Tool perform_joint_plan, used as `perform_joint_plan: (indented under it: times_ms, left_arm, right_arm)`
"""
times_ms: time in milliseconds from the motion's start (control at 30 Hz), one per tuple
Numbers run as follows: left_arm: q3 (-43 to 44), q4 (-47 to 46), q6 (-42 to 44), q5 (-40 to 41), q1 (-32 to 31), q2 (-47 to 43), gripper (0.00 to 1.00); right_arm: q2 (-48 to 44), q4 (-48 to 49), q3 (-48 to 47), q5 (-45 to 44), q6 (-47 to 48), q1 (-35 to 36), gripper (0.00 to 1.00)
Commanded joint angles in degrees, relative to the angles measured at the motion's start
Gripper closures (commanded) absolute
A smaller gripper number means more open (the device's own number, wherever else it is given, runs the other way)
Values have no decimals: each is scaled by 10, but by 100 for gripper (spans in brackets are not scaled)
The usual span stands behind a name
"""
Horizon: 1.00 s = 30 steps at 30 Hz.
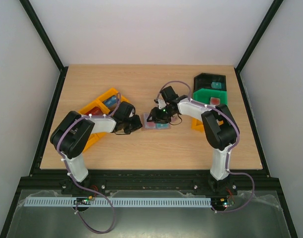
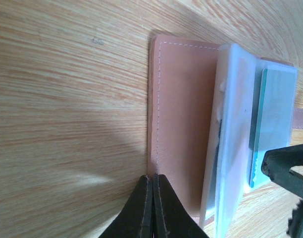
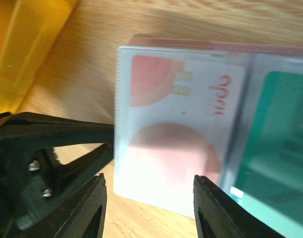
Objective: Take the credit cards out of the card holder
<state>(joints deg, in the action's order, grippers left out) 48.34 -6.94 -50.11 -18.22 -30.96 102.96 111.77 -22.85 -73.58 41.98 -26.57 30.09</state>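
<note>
Two credit cards (image 3: 166,124) sat sleeved in the card holder (image 1: 159,125), open mid-table | left gripper (image 2: 152,198) pinched shut on its pink cover | right gripper (image 3: 149,181) gaped, empty, above | cards likely stiff, slick: grip an exposed edge

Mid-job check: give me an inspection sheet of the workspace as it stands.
Surface: light wooden table.
Job's things: card holder lies open; red-and-white card and teal card sit in its clear sleeves.
Clutter: orange bin, green bin and black bin, small items inside.
Grippers: left gripper shut at the holder's pink cover edge; right gripper open, straddling the red-and-white card's sleeve.
Cables: purple cables run along both arms.
Surroundings: white walls, black frame.
</note>
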Motion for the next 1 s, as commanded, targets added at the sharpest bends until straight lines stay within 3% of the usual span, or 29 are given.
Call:
perform_joint_plan:
  times_ms: [0, 233, 333, 467, 633, 700, 833, 967]
  left_arm:
    - [11, 18, 13, 14, -3, 12, 98]
    - [23, 22, 26, 15, -3, 11, 98]
    - [30, 27, 35, 20, -3, 10, 98]
    - [31, 26, 34, 19, -3, 12, 98]
    - [33, 25, 39, 18, -5, 12, 98]
    - [35, 23, 50, 13, -5, 8, 92]
    - [31, 2, 76, -5, -5, -17, 65]
    - [11, -46, 62, -46, -4, -30, 49]
  right_arm:
    - [-13, -55, -25, -68, 20, -8, 52]
    - [-2, -121, -90, -125, 46, -13, 52]
    - [-9, -122, -95, -132, 26, -47, 52]
    - [7, -171, -100, -229, 45, -77, 51]
    - [38, -179, -75, -201, 72, -78, 45]
    - [43, -164, -60, -182, 71, -78, 45]
    - [53, -137, -30, -131, 65, -78, 46]
    - [50, -113, -6, -120, 58, -77, 48]
